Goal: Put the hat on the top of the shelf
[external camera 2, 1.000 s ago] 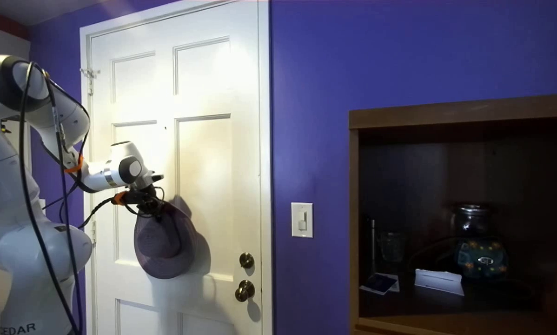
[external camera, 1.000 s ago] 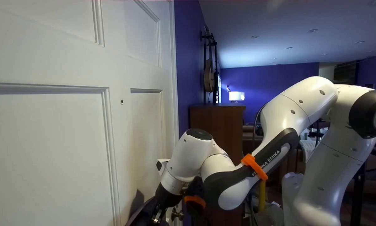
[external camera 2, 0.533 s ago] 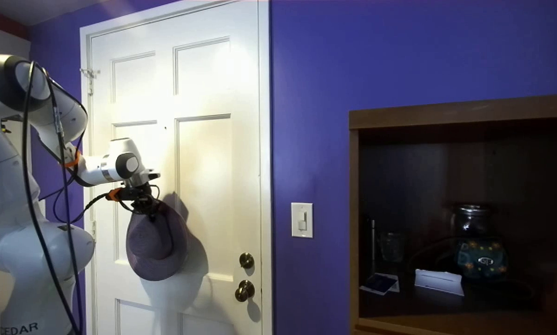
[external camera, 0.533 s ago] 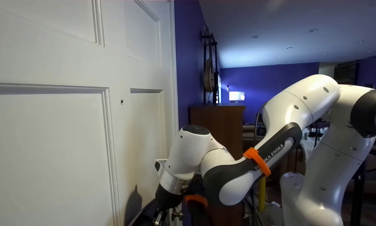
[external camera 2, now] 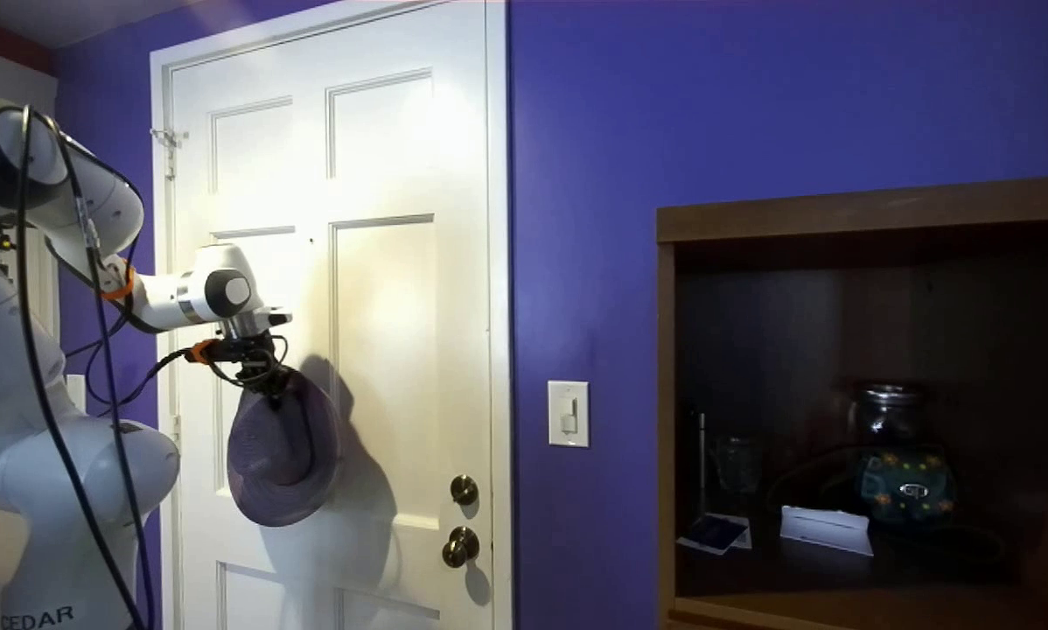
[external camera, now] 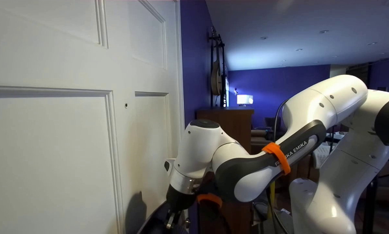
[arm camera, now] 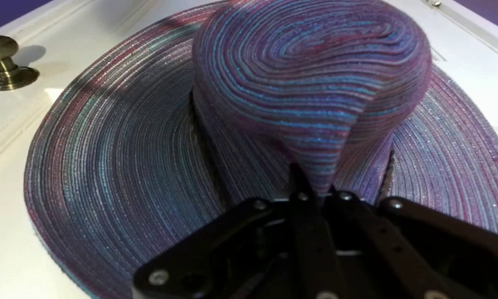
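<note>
The wide-brimmed hat (arm camera: 269, 108) hangs from the gripper (arm camera: 318, 192), whose jaws pinch a fold of the crown at lower centre of the wrist view. In an exterior view it is at lower left, in front of the white panelled door (external camera 2: 366, 306); whether the brim touches the panels I can't tell. The wooden cabinet (external camera 2: 865, 210) fills the right of that frame, its top edge higher than the hat, so the placing is not yet done.

The step in hand, I judge, is the carry. I'd draw the brim off from the door first, clear of the doorknob (arm camera: 0, 47) at upper left of the wrist view, then raise it until its lowest edge would clear the cabinet's top, and only then swing across. A soft crown held by one fold may sway or slip, so I'd go gently and loosen the pinch only once the brim lies supported.
</note>
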